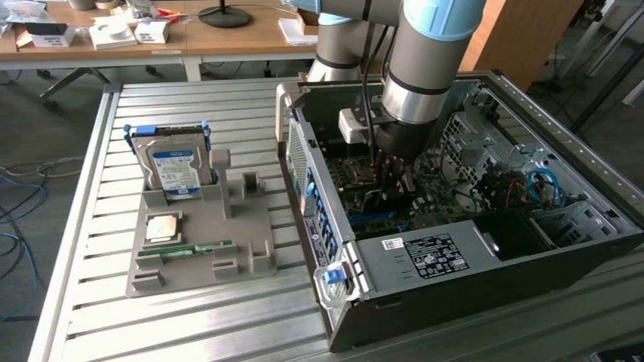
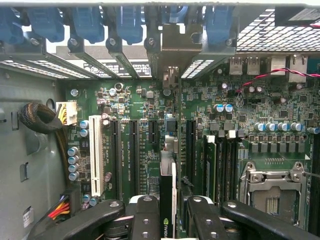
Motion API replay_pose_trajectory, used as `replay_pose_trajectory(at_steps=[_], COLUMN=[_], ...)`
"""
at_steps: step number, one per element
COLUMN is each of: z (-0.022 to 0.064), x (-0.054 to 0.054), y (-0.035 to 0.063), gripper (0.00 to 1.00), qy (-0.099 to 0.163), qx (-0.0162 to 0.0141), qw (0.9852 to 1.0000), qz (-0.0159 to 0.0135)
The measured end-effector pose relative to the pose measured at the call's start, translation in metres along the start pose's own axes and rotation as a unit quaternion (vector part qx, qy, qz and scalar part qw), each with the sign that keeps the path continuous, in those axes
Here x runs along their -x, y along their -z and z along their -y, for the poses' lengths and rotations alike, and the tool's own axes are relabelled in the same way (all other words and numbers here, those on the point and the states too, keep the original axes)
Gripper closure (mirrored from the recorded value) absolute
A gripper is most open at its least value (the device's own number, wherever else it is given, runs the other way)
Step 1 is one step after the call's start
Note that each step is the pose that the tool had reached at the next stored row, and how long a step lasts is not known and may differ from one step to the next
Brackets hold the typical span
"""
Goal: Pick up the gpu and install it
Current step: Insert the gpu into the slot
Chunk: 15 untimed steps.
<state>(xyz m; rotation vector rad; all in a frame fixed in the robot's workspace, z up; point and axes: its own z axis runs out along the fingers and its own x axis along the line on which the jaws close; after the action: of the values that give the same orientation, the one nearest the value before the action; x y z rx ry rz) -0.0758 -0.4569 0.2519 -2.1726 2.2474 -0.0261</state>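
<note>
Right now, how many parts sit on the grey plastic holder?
3: silver blue-labelled hard drive upright at back; square beige chip midway; narrow green memory stick in front.

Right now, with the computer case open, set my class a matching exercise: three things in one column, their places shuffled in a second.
1. memory stick
2. gpu
3. hard drive

A. standing upright in the grey holder
B. set on its long edge in the grey holder
C. gripped edge-on by the tool, over the motherboard

Pairs: 1-B, 2-C, 3-A
</note>
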Motion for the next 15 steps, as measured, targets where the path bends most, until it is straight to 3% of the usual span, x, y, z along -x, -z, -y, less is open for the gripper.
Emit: replay_pose_trajectory(at_steps=[9, 15], z=[0.0, -0.0002], x=[0.0, 0.0], y=[0.0, -0.0001], gripper=[0.74, 0.74], qy=[0.0, 0.0], qx=[-0.0014, -0.0054], qw=[1.0, 1.0], qz=[0.0001, 0.0002])
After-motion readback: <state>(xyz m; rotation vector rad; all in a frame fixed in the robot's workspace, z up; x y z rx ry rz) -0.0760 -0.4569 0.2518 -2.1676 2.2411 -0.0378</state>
